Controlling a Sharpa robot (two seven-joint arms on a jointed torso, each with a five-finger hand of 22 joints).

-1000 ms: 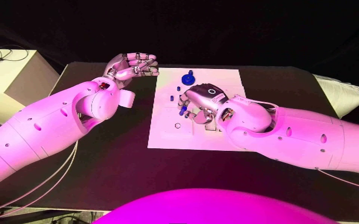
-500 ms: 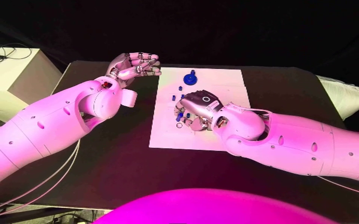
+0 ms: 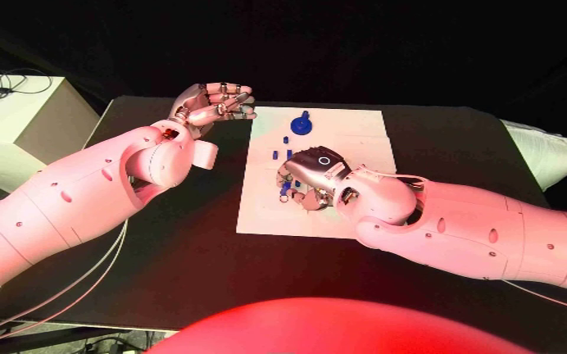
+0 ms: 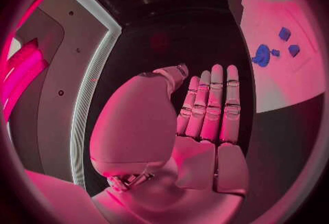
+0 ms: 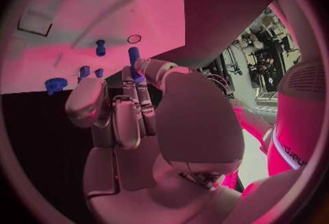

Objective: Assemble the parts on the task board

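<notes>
Pegs lay scattered on the white board (image 3: 355, 124), and the right hand (image 3: 310, 175) was down among them, plainly the nearer of the two. In the right wrist view a blue peg (image 5: 134, 59) stood out just past its fingertips, pinched at the lower end between thumb and a finger, as far as I could judge, its long axis running on in line with the fingers. A small drawn circle (image 5: 134, 39) sat just beyond the peg's free end — that mark looked like what the next move would turn on. More blue pieces lay beside it: a short peg (image 5: 101, 47) and a toothed gear (image 5: 55, 84) near the board's edge. The left hand (image 3: 215, 104) hung off the board's far left corner — fingers curled in together, holding nothing.
</notes>
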